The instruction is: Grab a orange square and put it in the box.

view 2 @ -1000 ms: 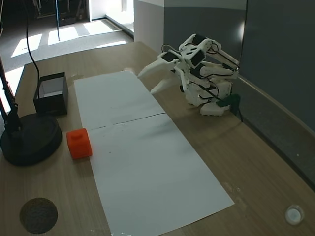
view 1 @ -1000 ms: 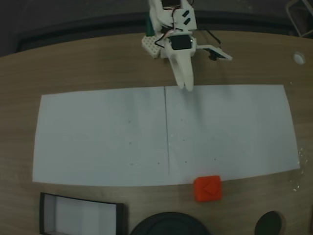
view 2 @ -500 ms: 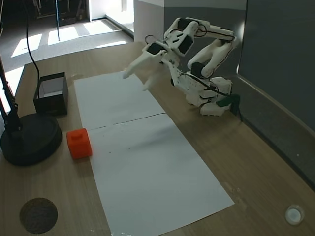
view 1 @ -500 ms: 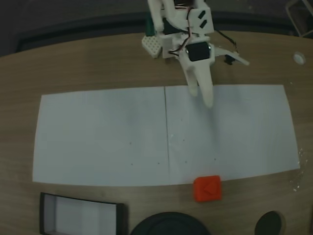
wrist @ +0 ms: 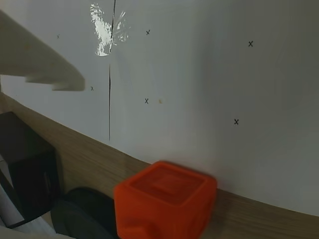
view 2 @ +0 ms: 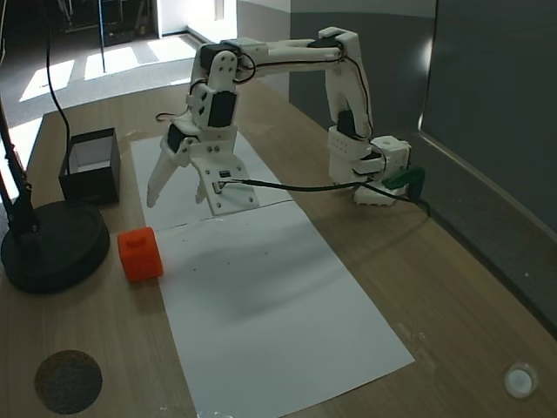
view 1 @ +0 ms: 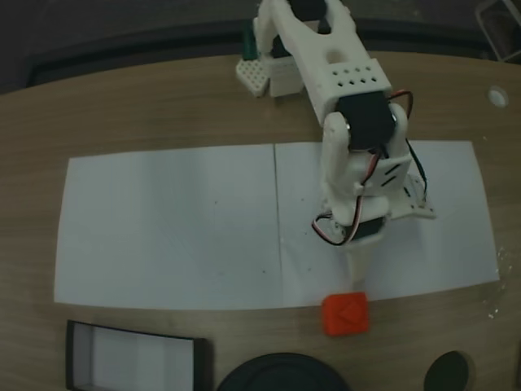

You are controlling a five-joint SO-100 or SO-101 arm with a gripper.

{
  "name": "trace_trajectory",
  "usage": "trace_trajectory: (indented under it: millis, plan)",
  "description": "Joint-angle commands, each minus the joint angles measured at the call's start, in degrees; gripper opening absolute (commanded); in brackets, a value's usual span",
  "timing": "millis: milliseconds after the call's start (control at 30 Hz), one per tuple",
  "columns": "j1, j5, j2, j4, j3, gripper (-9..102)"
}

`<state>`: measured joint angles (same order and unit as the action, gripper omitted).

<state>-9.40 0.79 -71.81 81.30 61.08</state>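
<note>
The orange square [view 1: 345,314] lies on the wood just past the paper's near edge, and it also shows low in the wrist view as the orange square [wrist: 164,204] and beside the lamp base as the orange square [view 2: 140,253]. The box [view 1: 134,358], black-rimmed with a white floor, stands at the bottom left; the box [view 2: 90,164] is at the far left. My gripper [view 1: 391,244] hangs open over the paper, one fingertip just short of the square and nothing between the fingers. In another fixed view my gripper [view 2: 187,202] is above and behind the square. One finger [wrist: 45,64] enters the wrist view at top left.
White paper sheets [view 1: 179,228] cover the middle of the wooden table. A round black disc [view 1: 281,375] sits between box and square, seen as a base [view 2: 54,244] from the side. A small dark disc [view 1: 448,373] and a white cap [view 1: 497,96] lie near the table's edges.
The arm has unfolded from beside its base and reached out across the paper toward the orange square. The jaws now stand wider apart. Square and box have not moved.
</note>
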Motion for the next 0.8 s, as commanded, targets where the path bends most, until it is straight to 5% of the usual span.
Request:
trace_trajectory:
  millis: [0, 767]
  plan:
    - [-0.2, 0.0, 3.8, 2.6, -16.9, 33]
    - [1.1, 1.3, 35.5, 5.5, -47.3, 36]
